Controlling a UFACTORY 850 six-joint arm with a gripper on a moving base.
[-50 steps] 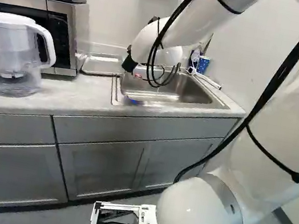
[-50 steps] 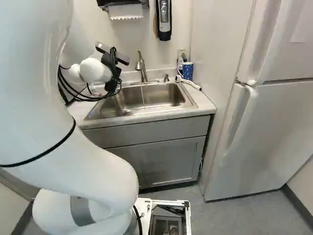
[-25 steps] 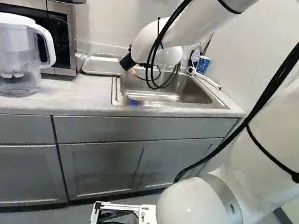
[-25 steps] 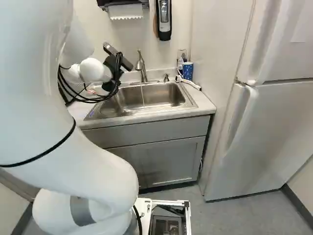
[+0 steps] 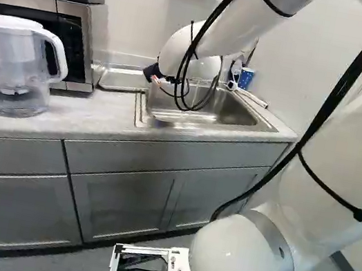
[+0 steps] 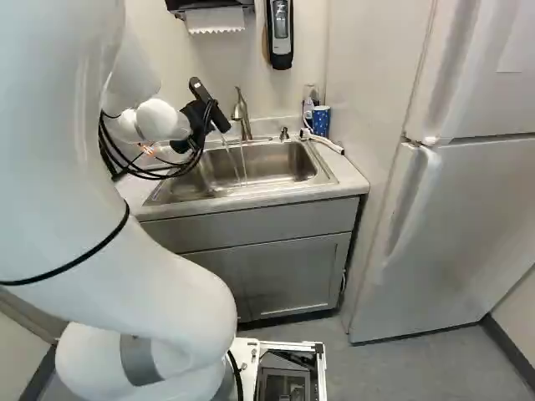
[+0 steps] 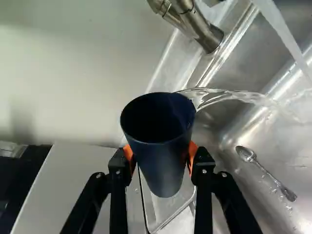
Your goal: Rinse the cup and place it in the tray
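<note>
In the left base view my gripper [image 5: 158, 79], partly hidden by the wrist and cables, is over the sink's left end with the dark blue cup [image 5: 151, 72]. The wrist view shows the gripper [image 7: 160, 158] shut on the cup [image 7: 163, 165], an orange pad at each side. The cup is tipped, and water [image 7: 224, 94] spills over its rim into the sink [image 7: 243, 126]. A separate stream [image 7: 280, 27] runs from the faucet [image 6: 242, 113]. The metal tray [image 5: 120, 88] lies left of the sink and shows beyond the cup in the wrist view.
A spoon [image 7: 265, 171] lies in the sink. A water pitcher [image 5: 20, 72] and microwave [image 5: 88, 45] stand left on the counter. The patterned blue cup [image 6: 321, 120] and a white hose-like object [image 6: 324, 141] are behind the sink's right corner; a fridge [image 6: 468, 192] is further right.
My wrist has turned and the held cup has tipped with it. Water now pours from the cup into the sink in the right base view. The base has stayed put.
</note>
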